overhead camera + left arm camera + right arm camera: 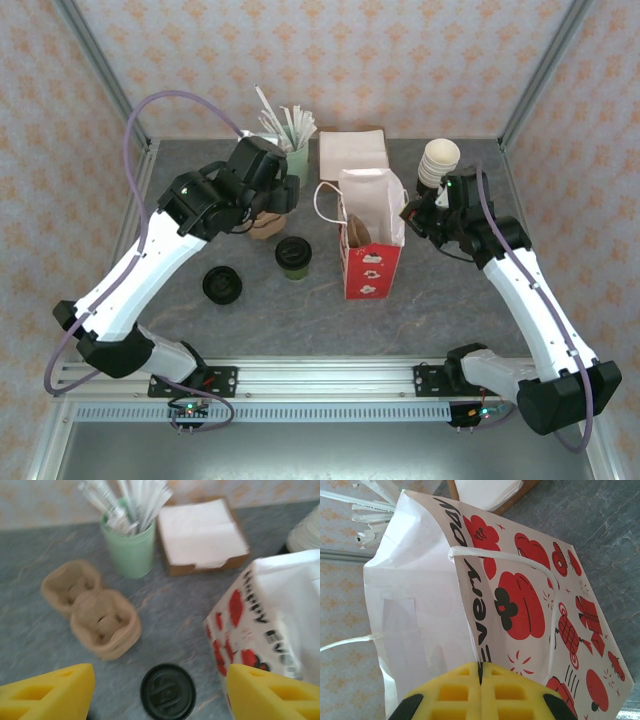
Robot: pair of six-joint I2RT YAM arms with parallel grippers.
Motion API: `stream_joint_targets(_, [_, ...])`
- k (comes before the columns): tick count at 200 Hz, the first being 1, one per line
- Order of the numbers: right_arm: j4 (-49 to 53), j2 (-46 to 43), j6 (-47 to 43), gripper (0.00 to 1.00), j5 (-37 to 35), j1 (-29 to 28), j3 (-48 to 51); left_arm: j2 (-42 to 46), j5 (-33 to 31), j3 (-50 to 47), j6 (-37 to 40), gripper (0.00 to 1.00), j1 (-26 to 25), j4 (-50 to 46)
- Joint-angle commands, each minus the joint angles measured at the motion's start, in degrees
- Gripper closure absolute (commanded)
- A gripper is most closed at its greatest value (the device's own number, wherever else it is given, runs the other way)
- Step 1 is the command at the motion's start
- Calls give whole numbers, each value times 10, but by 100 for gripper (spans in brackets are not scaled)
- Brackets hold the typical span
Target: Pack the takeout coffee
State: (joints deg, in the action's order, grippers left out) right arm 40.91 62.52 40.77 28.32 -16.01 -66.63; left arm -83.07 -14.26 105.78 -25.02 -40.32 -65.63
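Beyond L gripper (160, 682), fingers (50, 692) parted, centred in gap: takeout coffee (167, 692), upright.

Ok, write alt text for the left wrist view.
The open left gripper hovers over the coffee, a black-lidded cup on the grey table, with the red-and-white bag at right. Beyond lie a cardboard cup carrier, a mint cup of straws and a napkin box.

Even, diffuse overhead light fills the enclosure, casting only faint, soft shadows on the grey table (300, 325). The left wrist view is smeared throughout, blurring the takeout coffee (167, 692) and the paper bag (270, 610) lettering. The right wrist view shows the bag's print crisply, its white paper nearly washed out.
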Motion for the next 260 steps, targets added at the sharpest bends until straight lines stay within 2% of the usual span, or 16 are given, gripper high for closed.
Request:
stream_joint_targets(1, [10,-8,11,100,2,-4,3,-22,-20,2,-93,28,5,-107])
stream_joint_targets(21, [16,-11,6,100,0,-4,4,-36,11,-25,-125,25,5,-118])
stream_joint_targets(54, [13,-17,6,100,-2,-4,12,-42,75,-94,-162,15,3,-71])
stream_joint_targets(73, [14,-21,7,100,-3,-4,15,-61,87,-113,-186,13,-4,-65])
stream_joint_targets(90, [17,-25,14,100,-7,-5,23,-78,88,-123,-207,5,-11,-57])
stream_joint_targets(116, [-6,-36,38,100,-5,-5,44,-83,105,-158,-231,6,-17,-13])
stream_joint_targets(260, [-8,-64,58,100,-18,-5,49,-170,128,-173,-258,11,-16,3])
